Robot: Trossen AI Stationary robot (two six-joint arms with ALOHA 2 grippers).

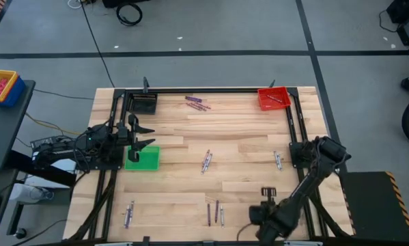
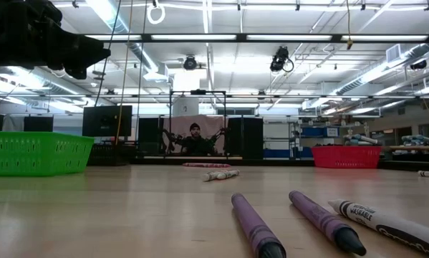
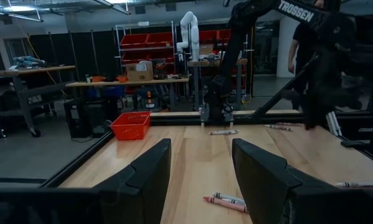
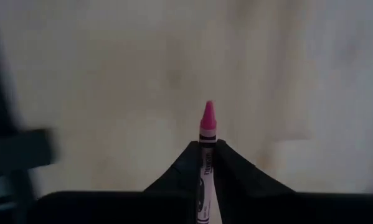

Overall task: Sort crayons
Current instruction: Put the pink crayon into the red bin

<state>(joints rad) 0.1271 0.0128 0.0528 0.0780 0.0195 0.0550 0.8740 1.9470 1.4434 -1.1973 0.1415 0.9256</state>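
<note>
Crayons lie scattered on the wooden table [image 1: 245, 137]: purple ones near the far edge [image 1: 197, 104], a pair at mid-table [image 1: 205, 161], two purple and a white one near the front [image 2: 325, 221]. My right gripper [image 4: 207, 146] hangs over the near right part of the table [image 1: 267, 193], shut on a pink crayon [image 4: 207, 121]. My left gripper [image 3: 198, 174] waits open beside the green bin [image 1: 143, 158], nothing between its fingers. My right gripper pinches the pink crayon's wrapped body [image 4: 205, 163] between its two fingers. The crayon lies along the fingers, and its pink tip [image 4: 208, 113] sticks out past their ends. The fingers point steeply down, and the crayon is lifted clear of the table.
A red bin [image 1: 274, 98] stands at the far right corner and a black bin [image 1: 144, 104] at the far left. More crayons lie at the near left [image 1: 129, 213] and the right [image 1: 278, 160]. A black frame [image 1: 218, 89] runs along the table's edges.
</note>
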